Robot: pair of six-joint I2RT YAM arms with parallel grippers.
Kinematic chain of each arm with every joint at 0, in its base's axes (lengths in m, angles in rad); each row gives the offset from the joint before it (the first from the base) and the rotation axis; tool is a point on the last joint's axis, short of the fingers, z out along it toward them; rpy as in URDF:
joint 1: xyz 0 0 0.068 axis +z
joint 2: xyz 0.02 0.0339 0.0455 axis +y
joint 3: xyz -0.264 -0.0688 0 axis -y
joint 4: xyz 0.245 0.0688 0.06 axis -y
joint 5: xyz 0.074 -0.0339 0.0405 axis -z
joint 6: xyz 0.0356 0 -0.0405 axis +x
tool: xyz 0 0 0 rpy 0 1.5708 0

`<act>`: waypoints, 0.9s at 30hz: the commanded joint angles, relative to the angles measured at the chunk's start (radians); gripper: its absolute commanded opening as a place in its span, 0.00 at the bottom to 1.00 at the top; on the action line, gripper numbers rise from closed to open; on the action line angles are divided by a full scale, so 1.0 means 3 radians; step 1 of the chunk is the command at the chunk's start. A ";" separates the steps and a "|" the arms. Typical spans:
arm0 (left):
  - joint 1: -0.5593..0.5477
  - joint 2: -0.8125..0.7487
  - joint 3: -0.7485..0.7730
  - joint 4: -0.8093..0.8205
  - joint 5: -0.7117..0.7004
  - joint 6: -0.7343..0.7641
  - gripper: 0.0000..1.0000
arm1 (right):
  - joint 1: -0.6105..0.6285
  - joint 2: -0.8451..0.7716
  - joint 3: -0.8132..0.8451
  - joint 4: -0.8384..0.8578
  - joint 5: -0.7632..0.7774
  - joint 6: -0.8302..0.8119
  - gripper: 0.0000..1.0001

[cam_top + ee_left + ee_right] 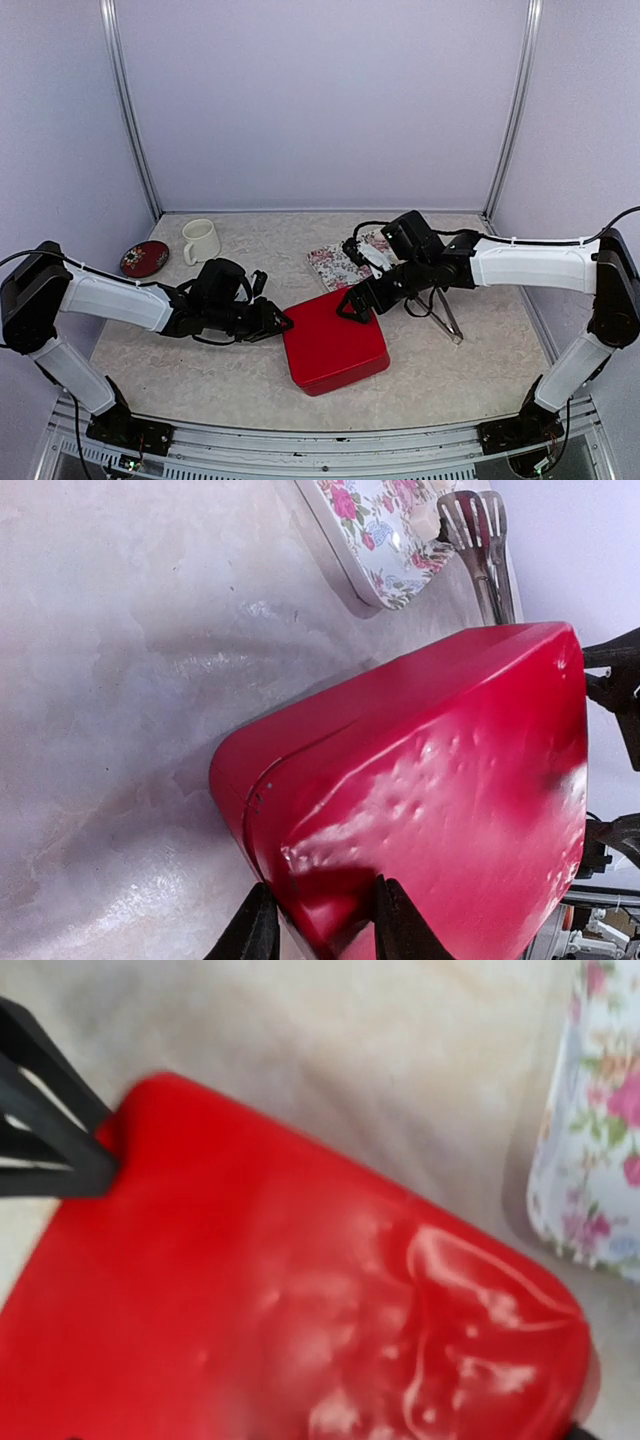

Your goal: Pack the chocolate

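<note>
A closed red box (pixel 335 350) lies in the middle of the table; it also fills the left wrist view (pixel 450 780) and the right wrist view (pixel 250 1290). My left gripper (pixel 280 322) has its fingers on both sides of the box's left corner (pixel 320 935), closed on it. My right gripper (pixel 352 308) moves, open, above the box's far corner; its fingertips do not show in its own view. No chocolate is in view, and no paper cups.
A floral tray (pixel 335 265) lies behind the box, partly under the right arm. Metal tongs (pixel 448 320) lie to the right of the box. A white mug (pixel 200 240) and a small dark red dish (pixel 144 258) stand at the back left.
</note>
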 commanded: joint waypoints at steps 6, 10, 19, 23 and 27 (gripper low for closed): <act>-0.0125 0.0064 0.0104 -0.0299 -0.0151 0.0222 0.06 | -0.0024 0.0253 0.0029 0.0115 -0.0145 -0.0020 0.97; -0.0154 0.0061 0.0137 -0.0317 -0.0141 0.0243 0.09 | -0.0081 0.0397 -0.0103 0.0118 -0.0182 -0.0047 0.96; -0.0160 0.0073 0.0211 -0.0470 -0.0240 0.0297 0.12 | -0.0091 0.0006 -0.0093 0.0052 0.0130 -0.0232 1.00; -0.0140 -0.0020 0.0255 -0.0542 -0.0287 0.0340 0.18 | -0.0147 -0.0127 -0.0067 0.0004 0.0195 -0.0246 1.00; -0.0137 -0.0198 0.0298 -0.0647 -0.0367 0.0410 0.24 | -0.0251 -0.0209 -0.0085 -0.0036 0.0276 -0.0297 1.00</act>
